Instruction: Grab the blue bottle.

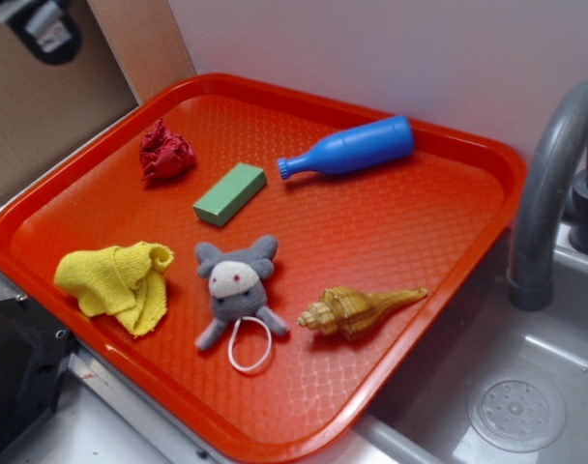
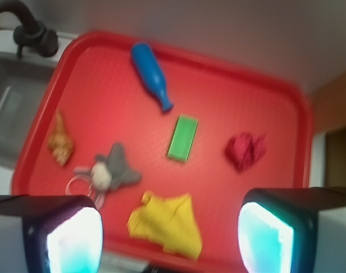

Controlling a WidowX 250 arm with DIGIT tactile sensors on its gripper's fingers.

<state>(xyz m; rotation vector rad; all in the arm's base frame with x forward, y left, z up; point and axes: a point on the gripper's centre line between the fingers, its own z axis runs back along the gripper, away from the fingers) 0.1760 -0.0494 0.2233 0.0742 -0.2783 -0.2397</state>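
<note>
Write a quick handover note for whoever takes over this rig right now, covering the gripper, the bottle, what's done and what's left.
Gripper: open, empty, high above the near edge of the tray, over the yellow cloth.
Bottle: lying on its side at the tray's far edge, cap pointing toward the green block, apart from it. Nothing rests on it.
Done: nothing yet; bottle untouched.
Left: move over the bottle, descend, close on its body, lift.

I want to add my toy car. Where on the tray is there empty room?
The biggest bare patch of the orange tray lies between the blue bottle and the seashell. The near corner below the seashell is bare too. The left half is crowded: red cloth, green block, yellow cloth, stuffed mouse.
</note>
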